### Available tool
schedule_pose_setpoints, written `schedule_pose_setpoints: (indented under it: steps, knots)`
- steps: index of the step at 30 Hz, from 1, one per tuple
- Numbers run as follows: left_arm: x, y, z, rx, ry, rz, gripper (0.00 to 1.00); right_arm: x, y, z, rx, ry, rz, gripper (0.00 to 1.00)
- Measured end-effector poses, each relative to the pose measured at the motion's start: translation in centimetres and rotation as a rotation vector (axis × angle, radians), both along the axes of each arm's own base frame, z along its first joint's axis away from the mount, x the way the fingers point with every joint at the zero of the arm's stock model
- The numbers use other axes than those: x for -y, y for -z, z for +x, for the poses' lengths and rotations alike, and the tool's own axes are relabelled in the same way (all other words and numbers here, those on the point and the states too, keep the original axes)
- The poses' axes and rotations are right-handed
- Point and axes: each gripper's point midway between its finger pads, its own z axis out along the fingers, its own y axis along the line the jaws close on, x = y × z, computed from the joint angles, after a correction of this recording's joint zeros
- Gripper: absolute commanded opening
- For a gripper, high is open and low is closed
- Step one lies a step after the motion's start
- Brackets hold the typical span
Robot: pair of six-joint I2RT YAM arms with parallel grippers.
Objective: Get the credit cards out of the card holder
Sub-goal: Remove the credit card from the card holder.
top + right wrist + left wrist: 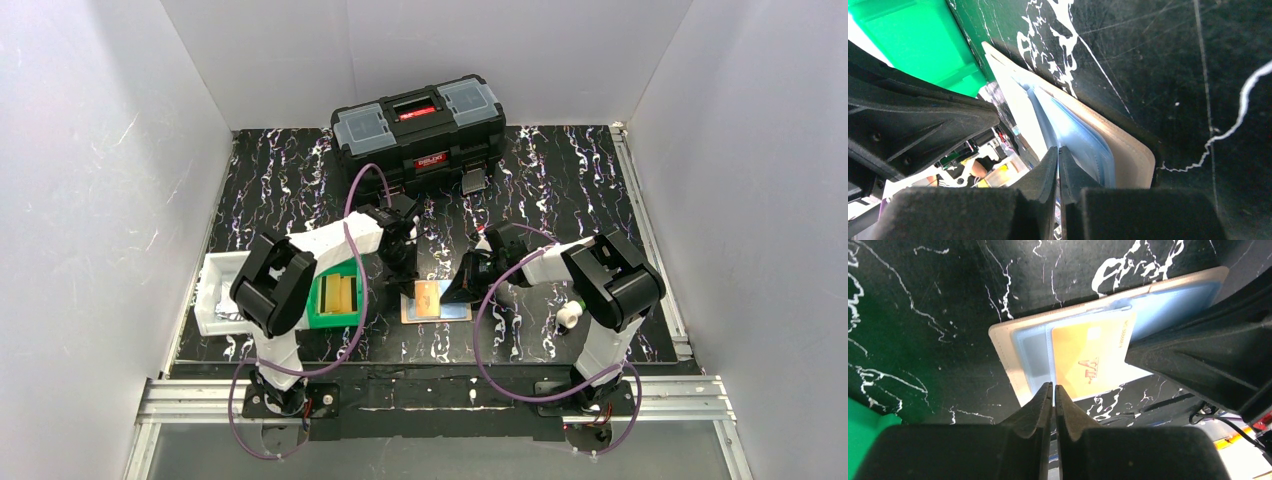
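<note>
The tan card holder (pixel 410 312) lies open on the black marbled table between my arms, its light blue lining (pixel 1030 347) facing up. An orange credit card (pixel 1093 360) lies on it, its near edge hanging past the holder's rim (pixel 1003 350). My left gripper (pixel 1053 386) is shut, its tips at the card's near left corner, with nothing seen between them. My right gripper (pixel 1058 148) is shut on a thin light blue layer (pixel 1083 135) at the edge of the holder's tan cover (pixel 1128 150). Its black fingers (pixel 1198 360) hide the holder's right side. I cannot tell a light blue card from the lining.
A black toolbox (pixel 418 130) stands at the back. A green bin (pixel 335 297) with yellow-tan slabs sits just left of the holder, and a white tray (pixel 215 290) lies beyond it. A small white object (pixel 568 316) lies by the right arm. White walls enclose the table.
</note>
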Motion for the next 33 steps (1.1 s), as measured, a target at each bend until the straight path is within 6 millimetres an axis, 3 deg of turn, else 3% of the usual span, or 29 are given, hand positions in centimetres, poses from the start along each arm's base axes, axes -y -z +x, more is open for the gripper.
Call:
schedule_pose_setpoints:
  steps: [4,12,33]
  knots:
    - [0.3,0.9,0.2,-0.010,0.001,0.000,0.01,0.0,0.0,0.0,0.000,0.000,0.000,0.13]
    - [0.6,1.9,0.2,-0.034,-0.014,-0.009,0.00,-0.1,-0.3,0.0,-0.003,-0.005,0.008,0.27]
    - [0.5,2.1,0.1,-0.048,-0.057,-0.006,0.00,0.4,-0.5,0.4,-0.047,0.075,0.052,0.30]
